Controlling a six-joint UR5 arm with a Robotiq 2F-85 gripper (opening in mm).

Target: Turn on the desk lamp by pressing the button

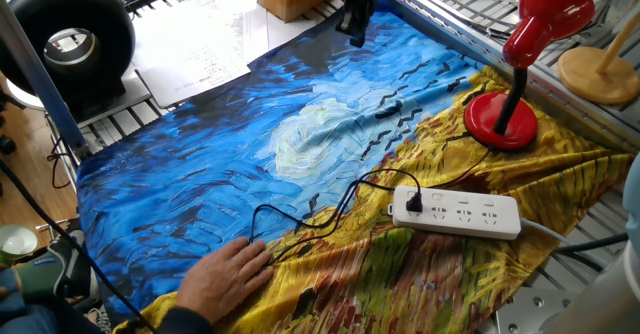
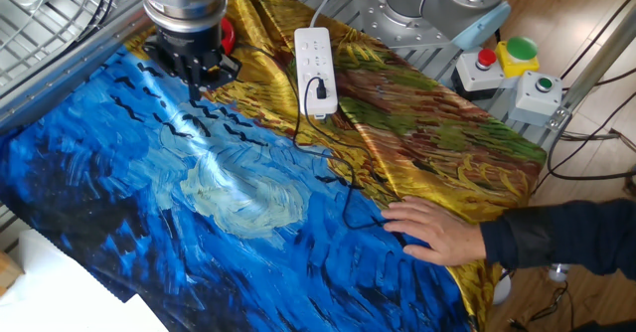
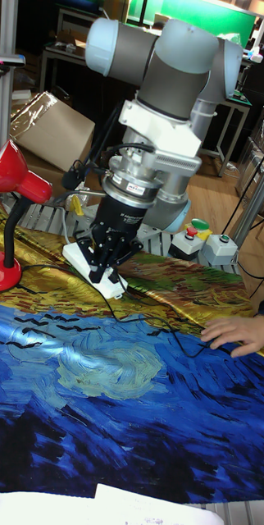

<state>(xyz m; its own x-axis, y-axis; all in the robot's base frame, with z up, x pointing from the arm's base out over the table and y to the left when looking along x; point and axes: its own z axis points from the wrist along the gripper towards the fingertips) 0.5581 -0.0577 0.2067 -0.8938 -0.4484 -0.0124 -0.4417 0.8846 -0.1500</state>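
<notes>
Bench draped in a blue-and-yellow painted cloth (image 1: pixel 300 144). Desk lamp (image 1: pixel 520 64) stands at the cloth's yellow edge, button not discernible on its red base (image 1: pixel 498 121). Pincer (image 3: pixel 105 267) hangs above the cloth, well apart from the base; its fingers are closed, holding nothing.

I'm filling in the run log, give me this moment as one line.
gripper: above cloth, clear of lamp | desk lamp: unlit | button: not pressed | person's hand: resting on cloth

Pretty even bright lighting, everything sharp, just some glare off the shiny blue-and-yellow painted cloth (image 1: pixel 300 144) and dim background in the tall view.
</notes>
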